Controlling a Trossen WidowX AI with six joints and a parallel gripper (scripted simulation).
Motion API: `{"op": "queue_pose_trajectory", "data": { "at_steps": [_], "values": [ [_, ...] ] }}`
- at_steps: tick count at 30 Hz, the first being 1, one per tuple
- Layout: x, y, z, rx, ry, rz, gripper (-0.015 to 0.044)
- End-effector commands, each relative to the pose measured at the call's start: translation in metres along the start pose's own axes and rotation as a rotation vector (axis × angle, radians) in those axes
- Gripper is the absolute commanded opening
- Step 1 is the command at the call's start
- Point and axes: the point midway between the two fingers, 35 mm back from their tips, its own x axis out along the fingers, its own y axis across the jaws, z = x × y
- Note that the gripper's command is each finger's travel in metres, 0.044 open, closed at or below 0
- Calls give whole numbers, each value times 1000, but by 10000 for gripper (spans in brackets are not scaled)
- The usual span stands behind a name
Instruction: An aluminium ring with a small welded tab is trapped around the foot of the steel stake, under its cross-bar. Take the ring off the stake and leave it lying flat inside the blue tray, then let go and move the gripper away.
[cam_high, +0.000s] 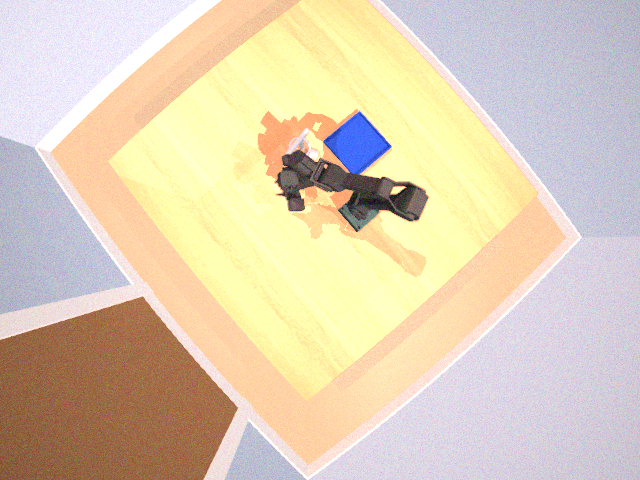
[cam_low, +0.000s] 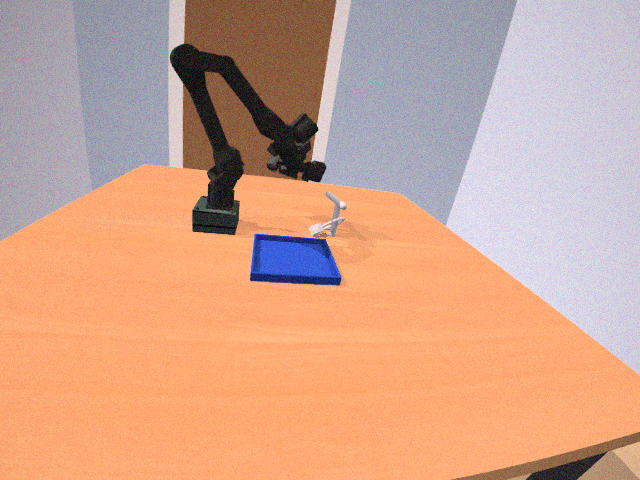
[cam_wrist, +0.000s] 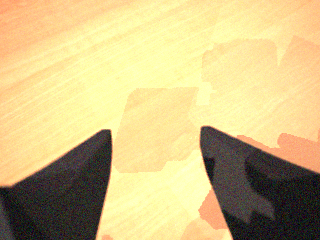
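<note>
Top view: The blue tray (cam_high: 357, 143) (cam_low: 294, 259) is a shallow square container with a low wall and contains no object. The steel stake (cam_low: 335, 215) stands on the table (cam_high: 217, 217) (cam_low: 289, 351) (cam_wrist: 55, 100) near the tray, outside its wall. The arm (cam_high: 361, 184) (cam_low: 204, 103) partly covers the area beside the stake.

Exterior view: The interior floor of the tray is visible and bare. The aluminium ring (cam_low: 333, 223) is located around the stake, below the cross-bar (cam_low: 334, 199). The ring is tilted; its welded tab (cam_low: 315, 229) is directed toward the base (cam_low: 215, 219) side. The gripper (cam_wrist: 156, 136) is raised above the table, apart from the ring.

Wrist view: The two fingers are spread partway, with a gap between the tips. Nothing is held. The table surface and shadows are visible beyond the fingertips. Neither tray nor ring is in this view.
</note>
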Motion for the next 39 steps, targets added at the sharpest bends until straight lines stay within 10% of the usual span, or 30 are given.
{"op": "queue_pose_trajectory", "data": {
  "at_steps": [1, 39],
  "values": [
    [-6, -25, -22, 66, 78, -85, 200],
    [-74, -117, -141, 542, 364, -488, 200]
  ]
}}
